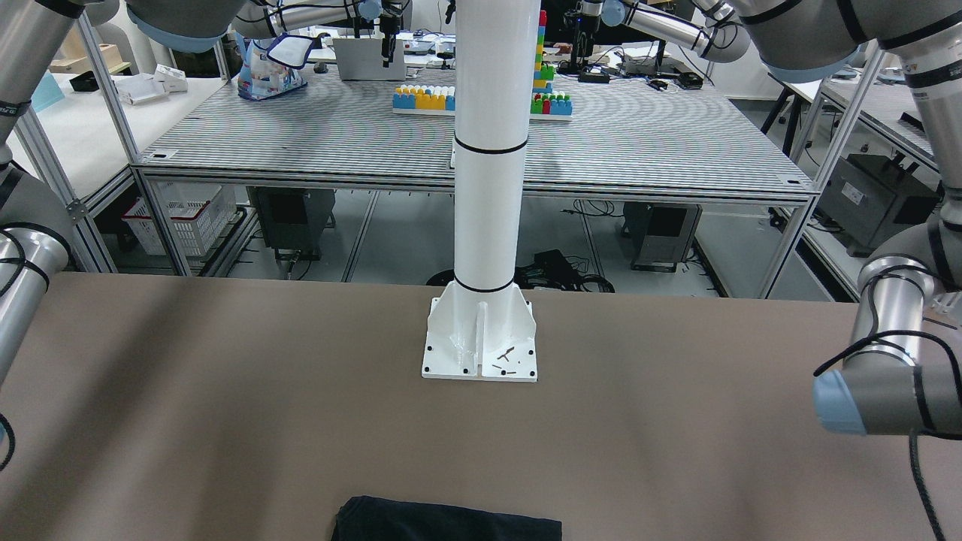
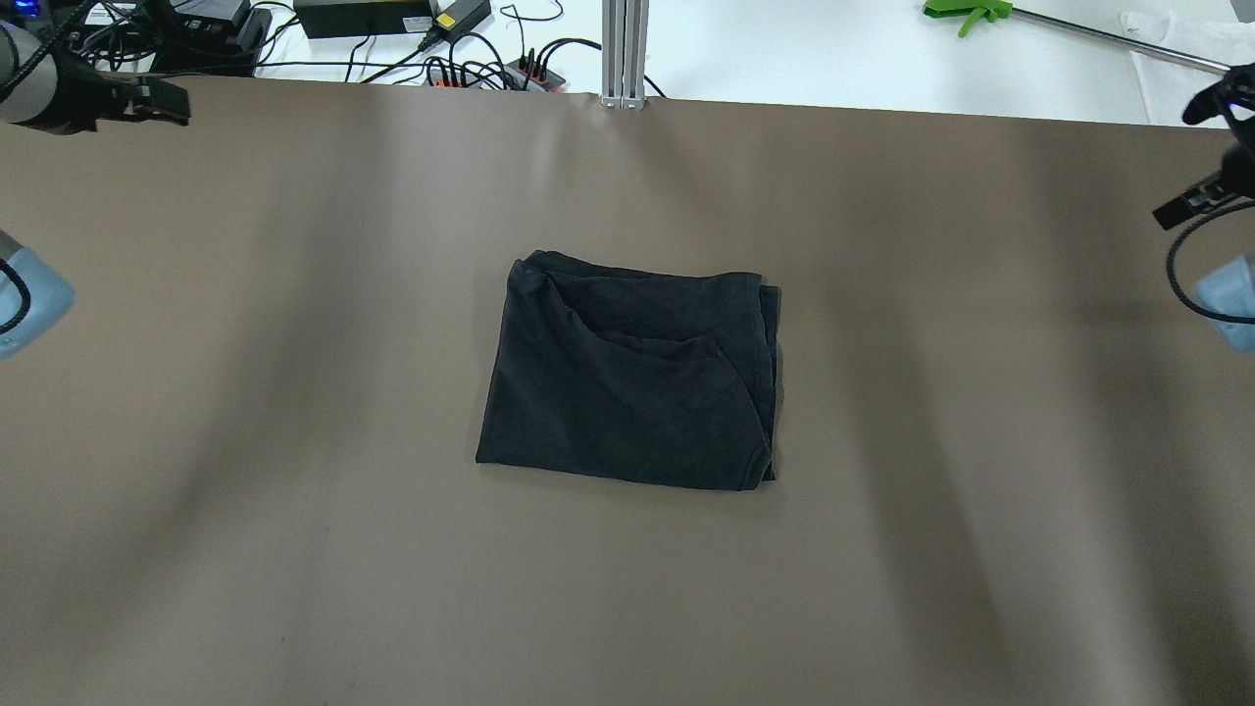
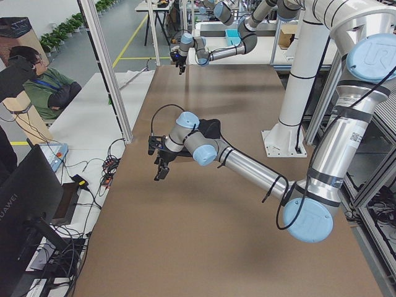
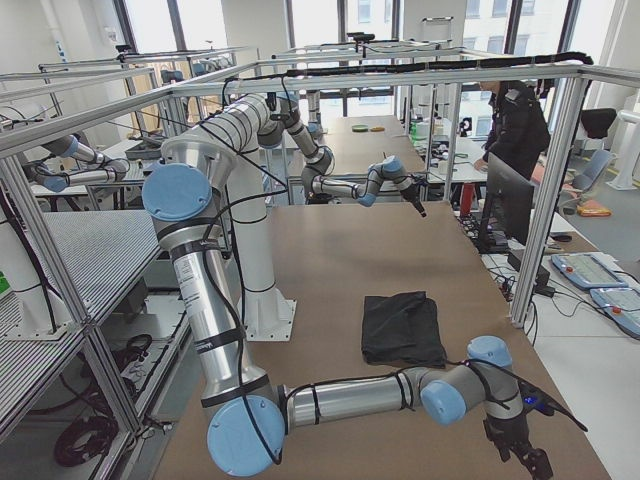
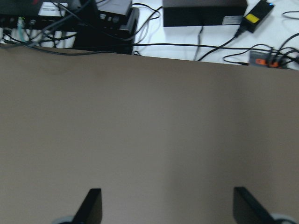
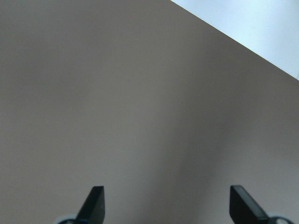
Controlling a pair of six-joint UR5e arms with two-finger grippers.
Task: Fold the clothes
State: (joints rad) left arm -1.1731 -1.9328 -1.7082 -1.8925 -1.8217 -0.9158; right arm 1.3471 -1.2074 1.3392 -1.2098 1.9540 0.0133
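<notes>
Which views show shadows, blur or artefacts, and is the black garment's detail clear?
Overhead exterior view: broad soft shadows cross the table; the garment is dark, yet its folds show. Exterior front-facing view: moiré ripples on the striped table behind; the bottom edge cuts the garment. Wrist views: slightly soft; left pincer and right pincer, both open, are dark shapes.
</notes>
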